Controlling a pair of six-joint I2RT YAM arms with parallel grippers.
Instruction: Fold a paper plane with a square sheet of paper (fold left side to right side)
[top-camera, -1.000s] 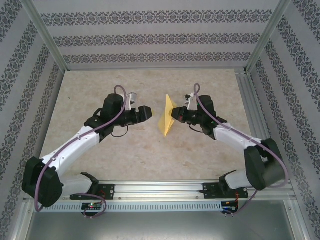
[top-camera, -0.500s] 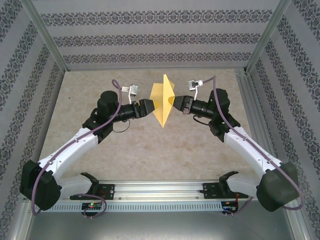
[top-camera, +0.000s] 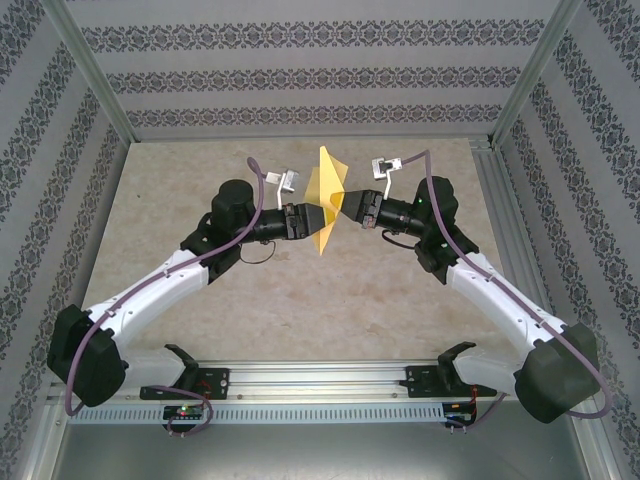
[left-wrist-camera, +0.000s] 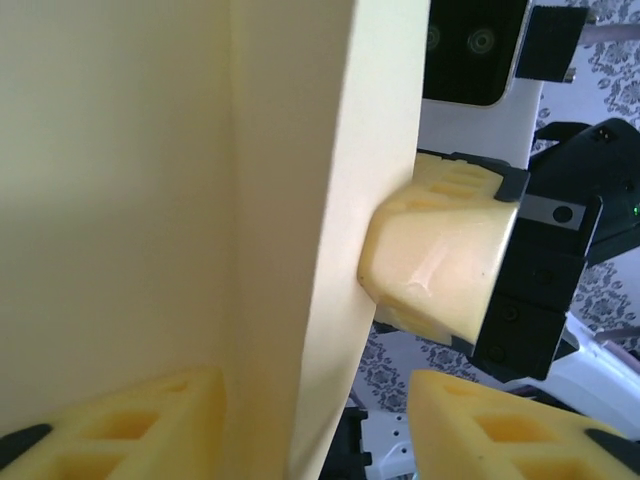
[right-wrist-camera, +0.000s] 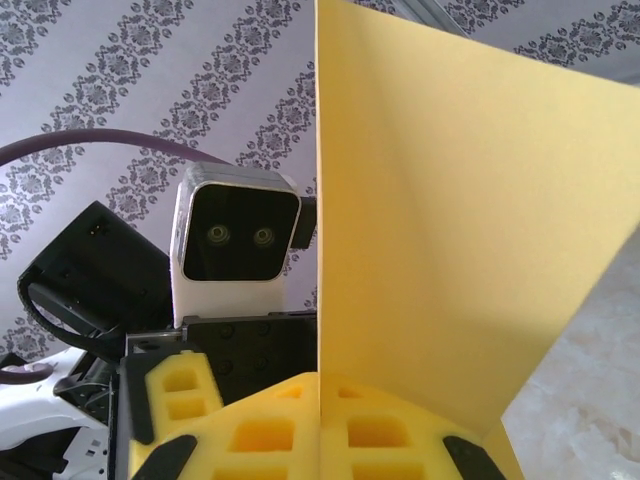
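The beige marbled worktop (top-camera: 200, 170) sits inside patterned walls. Over it the left arm (top-camera: 150, 290) and the right arm (top-camera: 500, 300) reach inward and meet just toward 12 o'clock from its middle.

Between them the sheet of paper (top-camera: 325, 195) stands on edge. It is thin, plain yellow-orange and unmarked. From above it reads as a narrow kite, broader toward 12 o'clock and tapering to a point at 6 o'clock. Whether that point touches the worktop cannot be told.

In the left wrist view the sheet of paper (left-wrist-camera: 150, 200) takes up the 9 o'clock half, and a straight fold line runs from 12 to 6 o'clock. In the right wrist view the sheet of paper (right-wrist-camera: 450, 230) has a sharp vertical edge, with a flat panel spreading toward 3 o'clock.

The right fingers (top-camera: 355, 207) come in from 3 o'clock. Their foam pads (right-wrist-camera: 260, 435) are pressed together on the sheet with no gap, clamping it. One of those pads (left-wrist-camera: 440, 255) bears flat against the paper's 3 o'clock face.

The left fingers (top-camera: 297, 218) meet the sheet from 9 o'clock. They are parted, one pad (left-wrist-camera: 130, 425) on each side of the paper's edge, and there is a clear gap on the 3 o'clock side, so they straddle the sheet without pinching it.

The left wrist camera (right-wrist-camera: 238, 235) faces the sheet from 9 o'clock.
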